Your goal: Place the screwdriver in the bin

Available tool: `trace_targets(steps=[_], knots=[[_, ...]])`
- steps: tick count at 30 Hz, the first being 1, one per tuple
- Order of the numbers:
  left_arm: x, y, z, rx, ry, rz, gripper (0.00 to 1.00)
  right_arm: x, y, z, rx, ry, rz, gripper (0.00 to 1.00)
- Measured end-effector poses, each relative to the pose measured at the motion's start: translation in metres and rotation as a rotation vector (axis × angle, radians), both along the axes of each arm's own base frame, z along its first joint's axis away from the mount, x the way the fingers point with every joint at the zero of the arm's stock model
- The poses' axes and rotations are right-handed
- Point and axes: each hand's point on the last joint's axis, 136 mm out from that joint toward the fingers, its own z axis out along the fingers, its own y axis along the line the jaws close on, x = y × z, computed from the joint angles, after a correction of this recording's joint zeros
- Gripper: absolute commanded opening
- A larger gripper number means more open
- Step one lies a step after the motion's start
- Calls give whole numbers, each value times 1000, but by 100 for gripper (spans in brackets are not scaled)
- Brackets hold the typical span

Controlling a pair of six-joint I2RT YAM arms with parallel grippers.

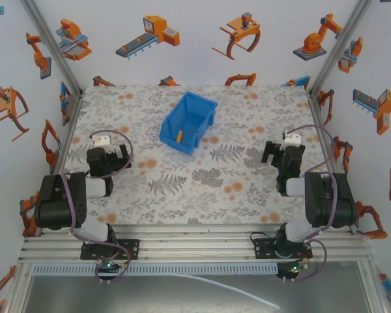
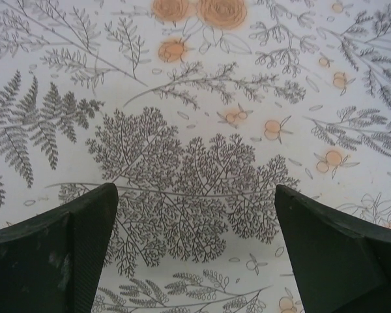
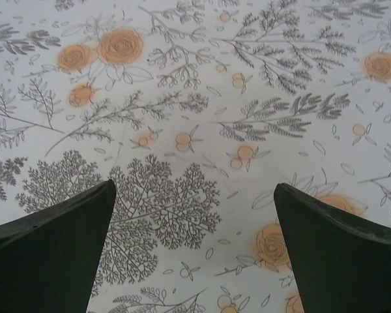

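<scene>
The blue bin (image 1: 199, 111) stands at the middle back of the table, turned at an angle. Inside it, on the floor near its front, lies the small orange screwdriver (image 1: 180, 136). My left gripper (image 1: 99, 158) rests low at the left side of the table, far from the bin. In the left wrist view the left gripper (image 2: 195, 215) is open over bare patterned cloth. My right gripper (image 1: 272, 155) sits at the right side, also well away from the bin. The right gripper (image 3: 194, 212) is open in its wrist view, nothing between its fingers.
A floral cloth (image 1: 195, 176) covers the table. Aluminium frame posts (image 1: 52, 49) rise at the back corners, and walls with robot pictures close in the left, back and right sides. A metal rail (image 1: 195, 244) carries both arm bases along the near edge.
</scene>
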Motion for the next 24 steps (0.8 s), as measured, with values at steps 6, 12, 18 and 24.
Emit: trace_targets(steps=[6,12,18,24], knots=[[4,-1,5,5,-11,-1,97,-2,2,-7,2,30,14,99],[4,-1,5,8,-11,5,97,-3,2,-8,2,36,14,99],[4,-1,5,10,-11,3,97,-3,2,-8,2,36,14,99],[4,-1,5,11,-11,3,97,-3,2,-8,2,36,14,99]])
